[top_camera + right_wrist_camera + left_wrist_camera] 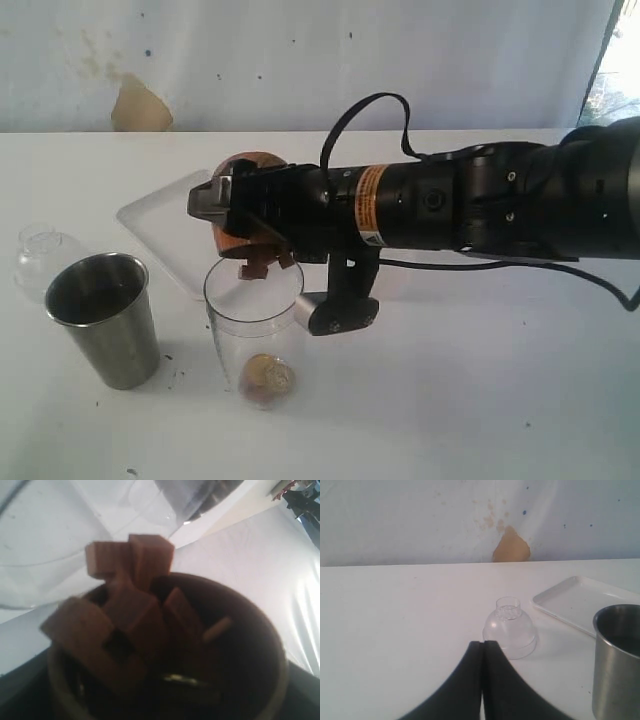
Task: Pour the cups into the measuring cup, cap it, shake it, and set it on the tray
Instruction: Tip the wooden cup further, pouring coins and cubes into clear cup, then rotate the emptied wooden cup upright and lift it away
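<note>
The right gripper (pixel 232 215) is clamped on the small round-bellied brown wooden cup (pixel 258 160), which it holds tipped on its side just above the rim of the tall clear straight-sided measuring cup (pixel 255 330). That cup stands on the white table (pixel 480 380), just in front of the flat white rectangular tray (pixel 160 220). Small brown cubes (pixel 262 262) are spilling from the wooden cup's mouth, and a round golden-brown piece (pixel 268 378) already lies at the bottom of the clear cup. The main risk seems to be aim: the cubes tumble in a loose clump right at the far rim, so some may strike the edge and bounce onto the table. The low-hanging wrist could also nudge the light, nearly empty cup and tip it. A piece wedged inside the wooden cup might hang back and drop late as the cup is carried off. The shiny stainless-steel tumbler (pixel 105 320) stands near the clear cup, so a sideways swing could clip it. The left gripper (pixel 481 650) hangs with fingers pressed together, holding nothing, near the clear domed lid (pixel 510 627).
</note>
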You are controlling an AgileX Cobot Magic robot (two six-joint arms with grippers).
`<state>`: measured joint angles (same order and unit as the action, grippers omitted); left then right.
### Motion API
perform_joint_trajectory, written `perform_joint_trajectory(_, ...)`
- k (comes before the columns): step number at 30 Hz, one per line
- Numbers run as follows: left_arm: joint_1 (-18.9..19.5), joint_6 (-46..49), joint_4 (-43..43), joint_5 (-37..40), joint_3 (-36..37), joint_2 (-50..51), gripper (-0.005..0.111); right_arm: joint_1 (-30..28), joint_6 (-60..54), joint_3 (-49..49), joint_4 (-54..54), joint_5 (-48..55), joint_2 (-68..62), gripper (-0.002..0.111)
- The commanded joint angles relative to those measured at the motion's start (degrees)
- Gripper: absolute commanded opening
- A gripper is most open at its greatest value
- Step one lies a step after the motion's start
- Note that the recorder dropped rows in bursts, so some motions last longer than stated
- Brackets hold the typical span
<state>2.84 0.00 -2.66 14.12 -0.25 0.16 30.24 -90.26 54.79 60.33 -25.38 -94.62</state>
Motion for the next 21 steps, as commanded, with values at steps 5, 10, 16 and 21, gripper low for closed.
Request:
perform_joint_trajectory(5,-0.2,0.0,0.3,-0.7,0.3,-0.2,0.000,0.0,-2.5,-0.3,-4.5,-2.5,0.8,0.000)
perform_joint_trajectory(10,-0.2,0.0,0.3,-0.7,0.3,-0.2,0.000,0.0,-2.5,-0.3,-4.6,-2.0,0.8,0.000)
perform_joint_trajectory(16,-0.2,0.0,0.3,-0.7,0.3,-0.2,0.000,0.0,-2.5,-0.3,-4.6,-1.7,0.8,0.000)
perform_joint_trajectory(21,-0.2,0.0,0.3,-0.7,0.3,-0.2,0.000,0.0,-1.6,-0.3,-5.1,-1.7,0.8,0.000)
